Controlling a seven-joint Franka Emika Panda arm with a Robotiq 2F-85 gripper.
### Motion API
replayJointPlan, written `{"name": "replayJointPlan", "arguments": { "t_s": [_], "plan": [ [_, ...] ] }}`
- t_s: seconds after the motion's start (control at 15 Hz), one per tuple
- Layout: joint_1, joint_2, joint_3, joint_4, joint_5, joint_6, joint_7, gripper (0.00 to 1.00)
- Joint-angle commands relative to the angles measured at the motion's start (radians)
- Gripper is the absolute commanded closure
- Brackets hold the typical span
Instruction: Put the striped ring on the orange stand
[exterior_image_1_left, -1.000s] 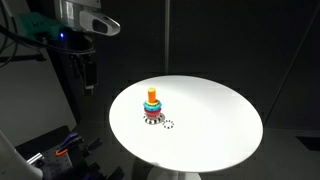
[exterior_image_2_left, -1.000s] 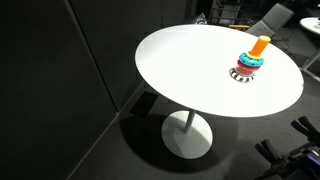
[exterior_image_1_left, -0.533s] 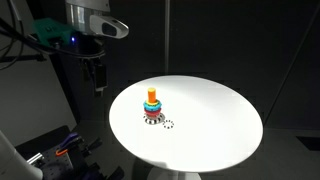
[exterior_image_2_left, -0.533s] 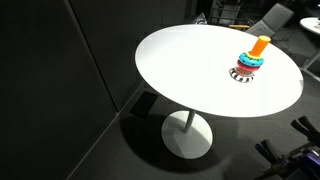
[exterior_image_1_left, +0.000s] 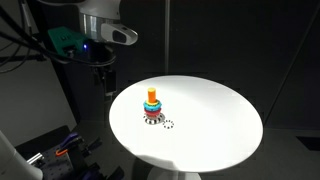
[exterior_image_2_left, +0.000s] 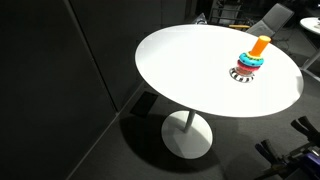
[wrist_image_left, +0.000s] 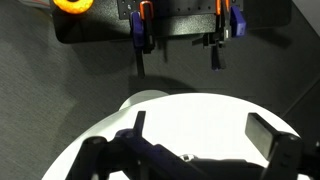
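The orange stand (exterior_image_1_left: 152, 95) is upright left of centre on the round white table (exterior_image_1_left: 210, 110), with red, green and blue rings (exterior_image_1_left: 152, 107) stacked round it and a wider black-and-white ring (exterior_image_1_left: 151, 117) at its foot. The small thin striped ring (exterior_image_1_left: 168, 125) lies flat on the table just beside that stack. The stand (exterior_image_2_left: 259, 44) shows in both exterior views; the small ring does not show in that one. My gripper (exterior_image_1_left: 103, 78) hangs off the table's edge, high, away from the toy. In the wrist view its jaws (wrist_image_left: 200, 135) are open and empty over the table (wrist_image_left: 200, 112).
The table stands on a single pedestal foot (exterior_image_2_left: 186, 135) on a dark floor. Dark chairs (exterior_image_2_left: 268, 18) stand behind it. Equipment with coloured clamps (exterior_image_1_left: 62, 150) sits low beside the robot's base. A clamped dark mount (wrist_image_left: 180, 25) shows beyond the table in the wrist view.
The arm has moved toward the table, and the gripper has come a little lower. The rings and the stand have not moved.
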Motion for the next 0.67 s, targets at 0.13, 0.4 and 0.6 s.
{"name": "replayJointPlan", "arguments": {
  "t_s": [0.13,0.4,0.6],
  "plan": [
    [-0.037,0.103,0.022,0.064,-0.034,0.087,0.068,0.0],
    [-0.047,0.19,0.038,0.103,-0.052,0.162,0.132,0.0],
    [-0.045,0.26,0.051,0.141,-0.058,0.2,0.182,0.0]
  ]
}}
